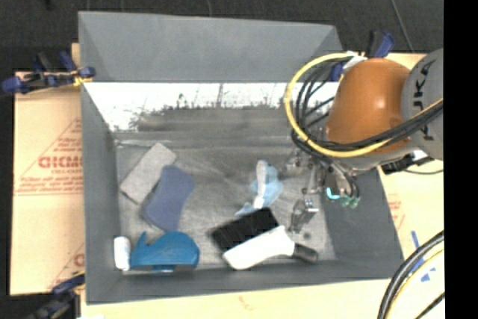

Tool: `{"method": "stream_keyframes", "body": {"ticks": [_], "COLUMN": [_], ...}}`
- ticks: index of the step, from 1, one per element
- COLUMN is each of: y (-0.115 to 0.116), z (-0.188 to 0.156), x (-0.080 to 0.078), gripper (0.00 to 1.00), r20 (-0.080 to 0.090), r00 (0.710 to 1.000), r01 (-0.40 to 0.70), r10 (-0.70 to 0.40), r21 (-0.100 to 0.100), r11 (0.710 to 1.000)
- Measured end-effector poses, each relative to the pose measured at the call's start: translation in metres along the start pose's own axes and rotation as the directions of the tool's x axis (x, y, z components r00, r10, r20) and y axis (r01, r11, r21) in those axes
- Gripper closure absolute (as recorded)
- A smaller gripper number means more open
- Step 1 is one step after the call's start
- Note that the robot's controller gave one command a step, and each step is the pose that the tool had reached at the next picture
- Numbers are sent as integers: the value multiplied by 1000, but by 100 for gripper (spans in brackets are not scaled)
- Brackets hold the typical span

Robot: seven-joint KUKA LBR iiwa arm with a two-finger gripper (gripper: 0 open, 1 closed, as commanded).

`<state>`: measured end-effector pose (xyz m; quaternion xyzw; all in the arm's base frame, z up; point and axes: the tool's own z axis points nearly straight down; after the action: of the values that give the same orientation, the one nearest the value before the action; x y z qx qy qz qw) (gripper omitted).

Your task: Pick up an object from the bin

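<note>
My pincer [302, 214] hangs low in the right part of the bin [224, 97], just above the floor. I cannot tell if it is apart or together, and I see nothing in it.

Close on its left lies a crumpled pale blue thing [267, 185]. Below that are a flat black thing [240, 229] and a long white thing [258, 250], touching each other. A small dark bit [305, 255] lies at the white thing's right end, right under my pincer.

Far off on the left lie a grey block [146, 168], a blue-grey pad [169, 196] and a bright blue thing [168, 250].

My arm comes in from the right and points down. Its orange cover [370, 101] sits over the bin's right wall, with cables [299, 97] looped round it.
</note>
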<state>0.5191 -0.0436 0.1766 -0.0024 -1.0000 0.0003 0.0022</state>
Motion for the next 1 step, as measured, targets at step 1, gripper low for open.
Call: {"method": "stream_keyframes", "body": {"ticks": [1], "y": [0], "z": [-4], "x": [-2], "gripper": [0], "r20": [8], "r00": [1000], "r01": [1], "r10": [-1], "r21": [0], "r11": [1000]}}
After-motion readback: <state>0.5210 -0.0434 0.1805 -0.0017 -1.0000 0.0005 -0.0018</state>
